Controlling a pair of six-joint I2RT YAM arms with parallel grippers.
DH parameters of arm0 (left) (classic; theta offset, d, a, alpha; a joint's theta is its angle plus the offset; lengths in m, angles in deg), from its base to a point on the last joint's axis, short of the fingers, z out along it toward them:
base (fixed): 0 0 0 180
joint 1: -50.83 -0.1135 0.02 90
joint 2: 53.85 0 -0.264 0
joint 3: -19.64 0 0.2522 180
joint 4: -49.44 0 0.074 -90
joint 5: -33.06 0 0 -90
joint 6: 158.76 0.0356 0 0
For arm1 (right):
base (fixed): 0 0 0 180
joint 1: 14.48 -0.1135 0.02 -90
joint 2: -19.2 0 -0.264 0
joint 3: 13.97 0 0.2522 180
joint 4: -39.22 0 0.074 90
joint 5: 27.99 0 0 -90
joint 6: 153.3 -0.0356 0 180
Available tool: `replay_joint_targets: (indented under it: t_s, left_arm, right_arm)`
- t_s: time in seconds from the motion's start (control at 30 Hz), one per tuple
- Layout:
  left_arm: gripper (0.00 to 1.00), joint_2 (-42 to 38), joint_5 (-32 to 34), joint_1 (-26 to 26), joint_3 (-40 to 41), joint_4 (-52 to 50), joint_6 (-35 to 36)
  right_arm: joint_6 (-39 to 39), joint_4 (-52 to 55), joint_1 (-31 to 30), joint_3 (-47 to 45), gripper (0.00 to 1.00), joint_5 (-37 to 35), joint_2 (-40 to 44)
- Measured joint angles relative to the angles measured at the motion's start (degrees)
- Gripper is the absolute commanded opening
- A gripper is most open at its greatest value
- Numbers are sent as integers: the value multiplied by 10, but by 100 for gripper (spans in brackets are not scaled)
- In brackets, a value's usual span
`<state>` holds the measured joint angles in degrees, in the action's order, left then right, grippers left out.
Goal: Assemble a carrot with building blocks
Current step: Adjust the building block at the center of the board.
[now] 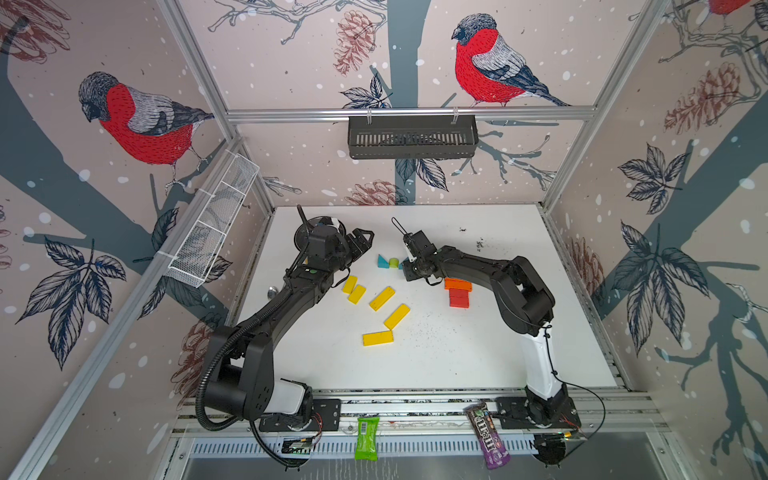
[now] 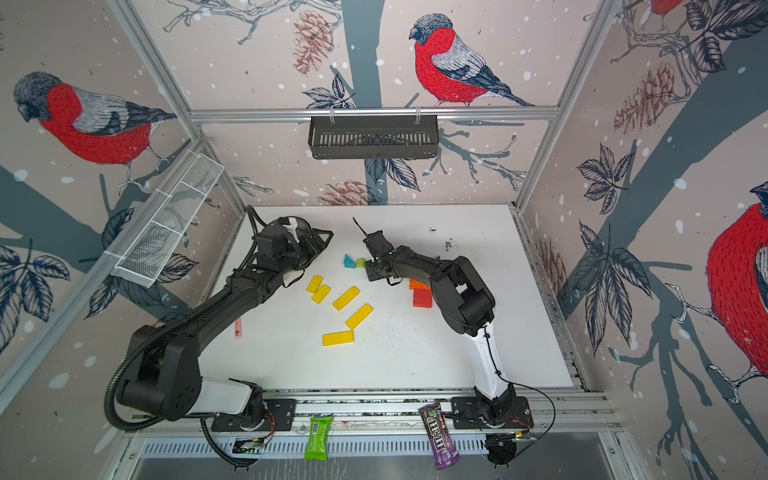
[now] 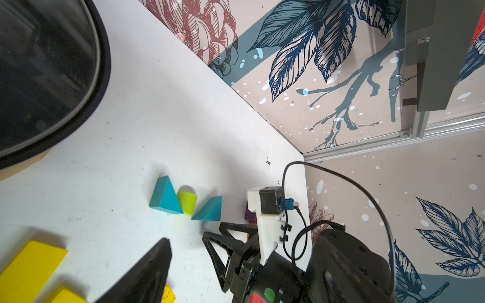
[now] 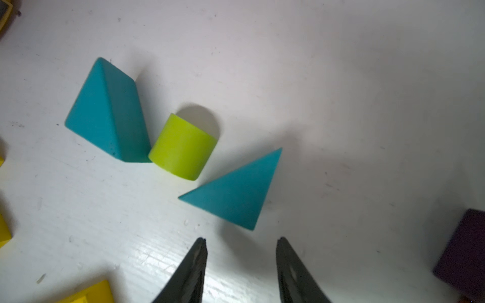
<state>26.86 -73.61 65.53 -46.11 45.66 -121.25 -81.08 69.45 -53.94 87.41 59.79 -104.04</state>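
Right gripper [image 4: 241,239] parted, empty; teal triangle [image 4: 236,191] just beyond its tips, apparently untouched.

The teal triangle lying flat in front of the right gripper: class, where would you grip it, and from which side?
Probably from straight above, since the flat teal triangle lies on its broad face, close beside the lime block. Its side faces are not parallel, so close the right gripper across the wide end, not near a pointed corner, where it could squeeze out.
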Motion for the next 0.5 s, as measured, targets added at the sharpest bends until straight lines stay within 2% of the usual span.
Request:
replay_joint_targets:
  t_s: [0.5]
  left_arm:
    - [85,3,0,0,0,0,0]
  right_arm:
    - [0,1,-3,19,45,-9,-21]
